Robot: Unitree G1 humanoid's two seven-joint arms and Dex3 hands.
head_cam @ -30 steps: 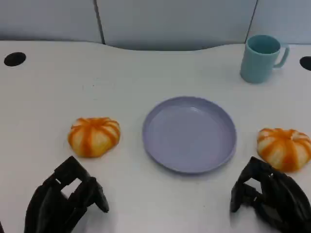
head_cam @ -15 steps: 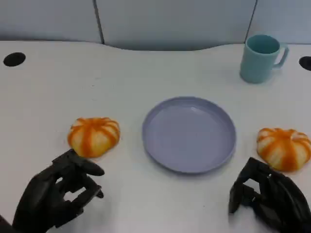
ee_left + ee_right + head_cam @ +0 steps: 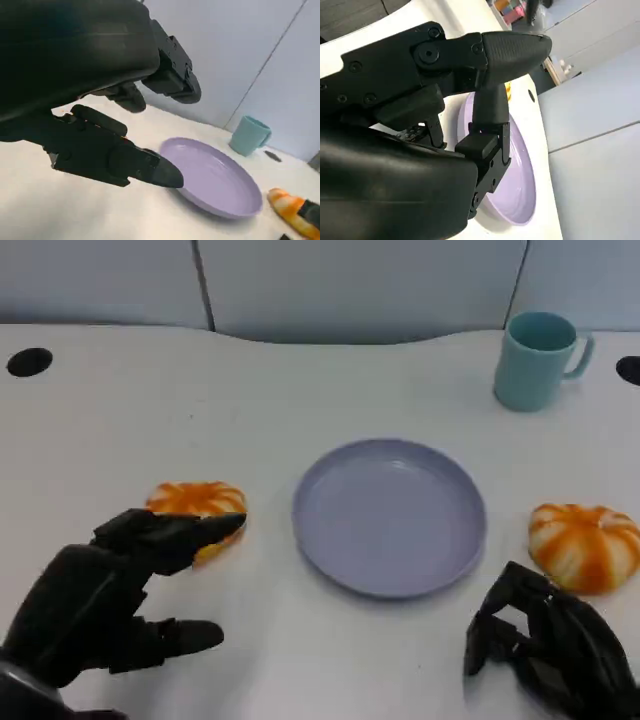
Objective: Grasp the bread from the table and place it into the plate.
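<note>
I see black left hand (image 3: 105, 590) open over orange-striped round bread (image 3: 195, 502), beside lilac round plate (image 3: 390, 515); black right hand (image 3: 545, 645) curled, empty, near table's front edge.

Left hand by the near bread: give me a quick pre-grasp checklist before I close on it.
1. Left hand holds nothing, fingers spread: ok.
2. Fingers over the left bread: not yet, only one crosses its middle.
3. Contact with that bread: cannot tell.
4. Plate bare, ready to receive: ok.
5. Right hand low, apart from the plate and the right bread: ok.
6. Cup far back, off the path: ok.
</note>
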